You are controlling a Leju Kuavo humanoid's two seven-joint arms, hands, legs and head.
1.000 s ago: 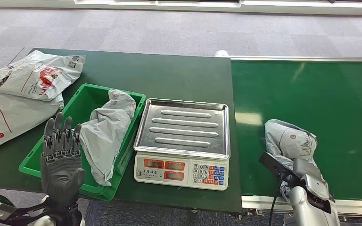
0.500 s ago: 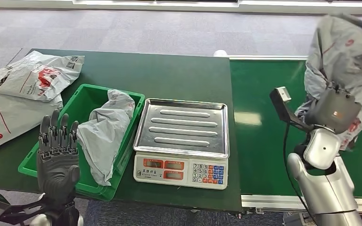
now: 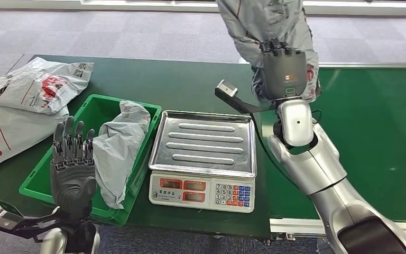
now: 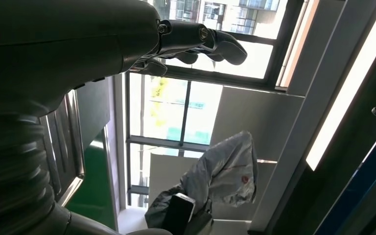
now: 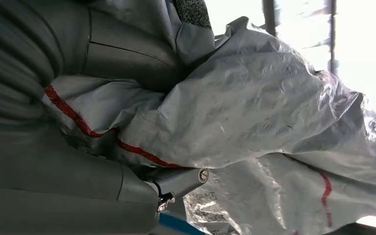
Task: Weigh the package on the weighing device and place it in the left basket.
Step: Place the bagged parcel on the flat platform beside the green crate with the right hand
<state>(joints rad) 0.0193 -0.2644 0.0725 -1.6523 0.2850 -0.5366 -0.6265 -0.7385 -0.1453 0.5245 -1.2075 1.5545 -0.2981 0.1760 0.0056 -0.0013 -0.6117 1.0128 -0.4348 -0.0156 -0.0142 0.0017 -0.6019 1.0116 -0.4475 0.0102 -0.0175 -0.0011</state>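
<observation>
My right hand point(image 3: 284, 73) grips a crumpled grey package point(image 3: 261, 24) with red print and holds it raised high, above the far right corner of the scale. The right wrist view shows the package point(image 5: 254, 112) pressed against the right hand point(image 5: 122, 58). The scale point(image 3: 204, 153) has a bare steel pan and a keypad front, and stands between the green basket point(image 3: 92, 108) and the conveyor. My left hand point(image 3: 72, 169) is upright and open in front of the basket's near edge, fingers straight point(image 4: 200, 41). A second grey package point(image 3: 119, 151) lies in the basket.
A green conveyor belt point(image 3: 370, 137) runs along the right. Two flat printed mail bags point(image 3: 29, 98) lie on the dark green table point(image 3: 190, 79) left of the basket. Grey carpet lies beyond the table.
My right arm has lifted the package from the conveyor and swung it up and to the left, now over the scale's far right corner. The left hand has barely shifted.
</observation>
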